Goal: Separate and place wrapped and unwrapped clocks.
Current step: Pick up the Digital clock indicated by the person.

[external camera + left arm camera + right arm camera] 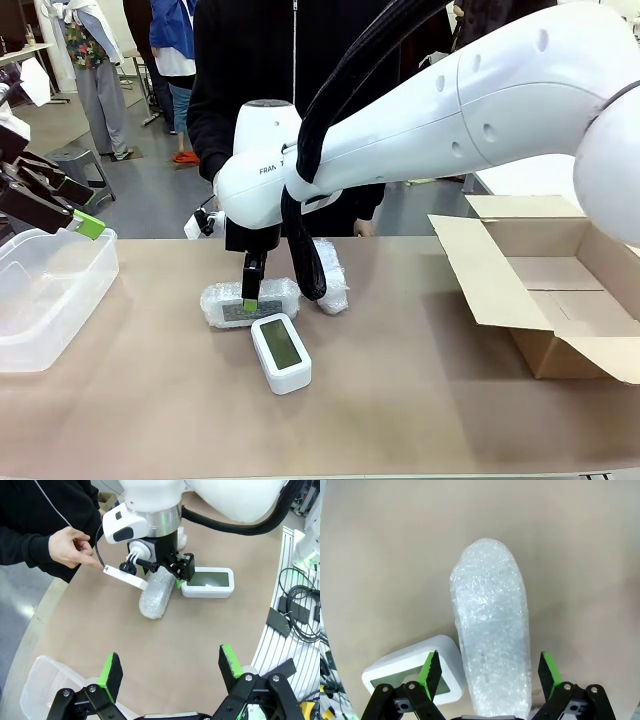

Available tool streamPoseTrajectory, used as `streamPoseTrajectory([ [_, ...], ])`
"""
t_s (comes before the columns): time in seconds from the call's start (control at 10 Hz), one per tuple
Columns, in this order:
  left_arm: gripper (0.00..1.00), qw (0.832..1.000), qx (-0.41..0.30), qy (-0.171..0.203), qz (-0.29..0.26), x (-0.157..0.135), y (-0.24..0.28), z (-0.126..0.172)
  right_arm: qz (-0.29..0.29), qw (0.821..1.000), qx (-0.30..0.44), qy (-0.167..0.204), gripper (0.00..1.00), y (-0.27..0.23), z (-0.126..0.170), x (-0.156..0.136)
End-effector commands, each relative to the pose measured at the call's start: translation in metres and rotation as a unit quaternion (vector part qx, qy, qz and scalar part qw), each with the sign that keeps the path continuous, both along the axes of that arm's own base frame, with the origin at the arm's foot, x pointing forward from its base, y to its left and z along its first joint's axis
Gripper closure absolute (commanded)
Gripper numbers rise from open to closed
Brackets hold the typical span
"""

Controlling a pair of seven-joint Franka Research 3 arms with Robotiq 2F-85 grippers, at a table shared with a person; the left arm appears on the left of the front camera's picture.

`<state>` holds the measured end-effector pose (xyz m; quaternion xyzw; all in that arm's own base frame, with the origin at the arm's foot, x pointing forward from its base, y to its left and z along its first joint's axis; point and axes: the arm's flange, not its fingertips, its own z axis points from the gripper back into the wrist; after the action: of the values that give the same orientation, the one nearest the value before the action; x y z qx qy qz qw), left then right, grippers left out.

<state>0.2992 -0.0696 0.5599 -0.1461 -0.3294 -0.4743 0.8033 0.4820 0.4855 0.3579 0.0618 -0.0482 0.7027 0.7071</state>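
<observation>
Straddling one wrapped clock (490, 620), the right gripper (487, 667) stands with its jaws spread wide, a green pad on each side of the bundle and a gap at both, gripping nothing. In the right wrist view the bundle's long axis runs from 12 to 6 o'clock, straight up between the fingers, with its rounded end at 12. From the front view this same bundle (220, 300) lies flat on the table (400, 410), its length running 9 to 3 o'clock under the right gripper (250, 297). The unwrapped clock (281, 350) lies just beside it at 5 o'clock, screen up, its length running 11 to 5. A second wrapped clock (335, 285) sits at the first's 3 o'clock. The left gripper (88, 225) hangs open and empty above a clear plastic bin (50, 290) at 9 o'clock.
</observation>
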Motion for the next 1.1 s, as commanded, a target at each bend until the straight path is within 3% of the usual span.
streamPoseTrajectory([
  [0.0, 0.0, 1.0, -0.007, 0.0, -0.003, 0.001, 0.001, -0.001, -0.008, 1.0, -0.028, 0.008, 0.0, 0.013, -0.008, 0.006],
  [0.5, 0.0, 1.0, -0.007, 0.0, -0.003, 0.001, 0.001, -0.001, -0.003, 1.0, -0.024, 0.019, 0.0, 0.017, -0.02, 0.006],
  [0.6, 0.0, 1.0, -0.007, 0.0, -0.003, 0.001, 0.001, -0.001, -0.008, 0.999, -0.032, 0.021, 0.18, 0.018, -0.021, 0.007],
  [0.7, 0.0, 1.0, -0.007, 0.0, -0.003, 0.001, 0.001, -0.001, -0.012, 0.999, -0.034, 0.021, 0.18, 0.017, -0.021, 0.007],
  [0.8, 0.0, 1.0, -0.007, 0.0, -0.003, 0.001, 0.001, -0.001, -0.015, 0.999, -0.029, 0.018, 0.36, 0.016, -0.02, 0.008],
  [0.9, 0.0, 1.0, -0.007, 0.0, -0.003, 0.001, 0.001, -0.001, -0.013, 0.999, -0.028, 0.018, 0.24, 0.017, -0.021, 0.01],
  [1.0, 0.0, 1.0, -0.007, 0.0, -0.003, 0.001, 0.001, -0.001, -0.012, 0.999, -0.026, 0.016, 0.54, 0.017, -0.021, 0.01],
])
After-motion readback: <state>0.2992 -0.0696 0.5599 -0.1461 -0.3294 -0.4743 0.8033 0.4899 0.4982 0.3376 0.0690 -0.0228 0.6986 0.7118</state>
